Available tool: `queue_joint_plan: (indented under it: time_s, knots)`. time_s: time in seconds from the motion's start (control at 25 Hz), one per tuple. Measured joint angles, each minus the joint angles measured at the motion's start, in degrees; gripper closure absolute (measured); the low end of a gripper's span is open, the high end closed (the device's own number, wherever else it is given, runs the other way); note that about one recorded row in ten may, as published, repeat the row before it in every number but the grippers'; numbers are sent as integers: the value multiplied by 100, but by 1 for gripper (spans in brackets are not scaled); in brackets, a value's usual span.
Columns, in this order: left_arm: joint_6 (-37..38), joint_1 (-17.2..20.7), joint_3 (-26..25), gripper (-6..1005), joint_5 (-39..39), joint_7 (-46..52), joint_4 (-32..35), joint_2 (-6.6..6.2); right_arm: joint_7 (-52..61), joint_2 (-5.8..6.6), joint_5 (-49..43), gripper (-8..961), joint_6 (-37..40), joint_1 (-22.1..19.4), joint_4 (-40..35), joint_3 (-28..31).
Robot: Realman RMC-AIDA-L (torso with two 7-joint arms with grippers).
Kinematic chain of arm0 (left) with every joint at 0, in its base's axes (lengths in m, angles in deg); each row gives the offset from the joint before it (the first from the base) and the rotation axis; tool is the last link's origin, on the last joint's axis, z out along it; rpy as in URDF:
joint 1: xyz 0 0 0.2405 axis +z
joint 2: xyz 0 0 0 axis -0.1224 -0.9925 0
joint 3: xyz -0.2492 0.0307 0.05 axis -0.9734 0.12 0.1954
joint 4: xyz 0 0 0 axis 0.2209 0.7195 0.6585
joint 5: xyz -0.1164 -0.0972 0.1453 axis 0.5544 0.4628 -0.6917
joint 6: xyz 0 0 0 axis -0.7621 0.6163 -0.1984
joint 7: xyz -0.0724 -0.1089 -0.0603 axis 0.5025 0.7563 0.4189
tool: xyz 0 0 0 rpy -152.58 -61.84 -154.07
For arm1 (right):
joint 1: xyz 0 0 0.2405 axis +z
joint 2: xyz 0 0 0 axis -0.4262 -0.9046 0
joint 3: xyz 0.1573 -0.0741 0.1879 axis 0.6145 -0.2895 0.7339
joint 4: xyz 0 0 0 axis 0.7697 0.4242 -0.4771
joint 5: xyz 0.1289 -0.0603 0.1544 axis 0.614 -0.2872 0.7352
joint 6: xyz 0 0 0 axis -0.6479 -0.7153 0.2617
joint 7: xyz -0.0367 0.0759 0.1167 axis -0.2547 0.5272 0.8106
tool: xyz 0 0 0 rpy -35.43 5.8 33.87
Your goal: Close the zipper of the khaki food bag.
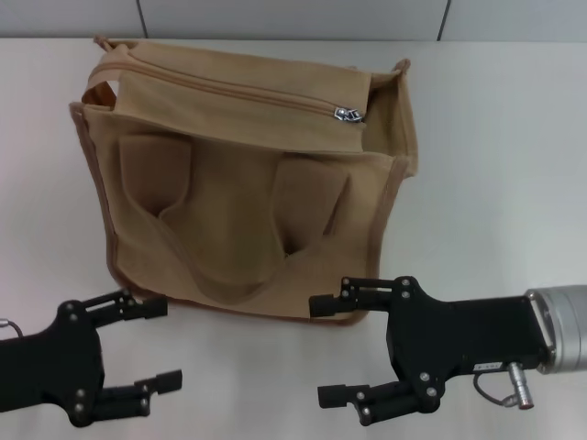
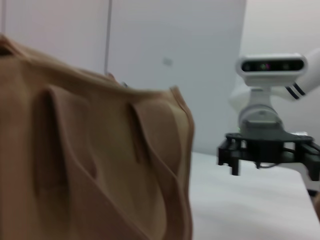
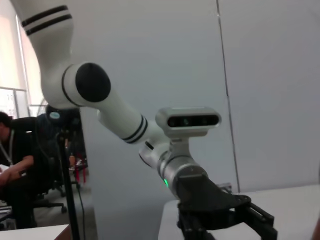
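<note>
Right gripper (image 1: 330, 350) gapes just before the khaki food bag (image 1: 243, 183).

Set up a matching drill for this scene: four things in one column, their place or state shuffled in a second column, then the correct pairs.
Things:
1. left tool
2. right tool
3. zipper slider
4. khaki food bag

Places or states:
A. silver, on the bag's top, toward the robot's right end
B. open, near the bag's front lower left corner
C. standing on the white table, handles draped over the front
D. open, just in front of the bag's lower right edge

Pairs: 1-B, 2-D, 3-A, 4-C
</note>
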Motion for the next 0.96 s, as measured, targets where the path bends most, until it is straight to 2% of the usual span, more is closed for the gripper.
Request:
queue_joint_plan:
  time_s: [0.16,0.52,0.96]
  knots:
    - [0,-58,2,208,-216,1,9,17,-102,-26,38,129,-183,-98,117,-12]
    - [0,-76,56,208,-247,2,12,37,67,-11,-7,129,-445,-48,81,-151]
    - [-30,-89,129,208,-252,-39,12,70,19,-29,33,129,-463,-35,57,-128]
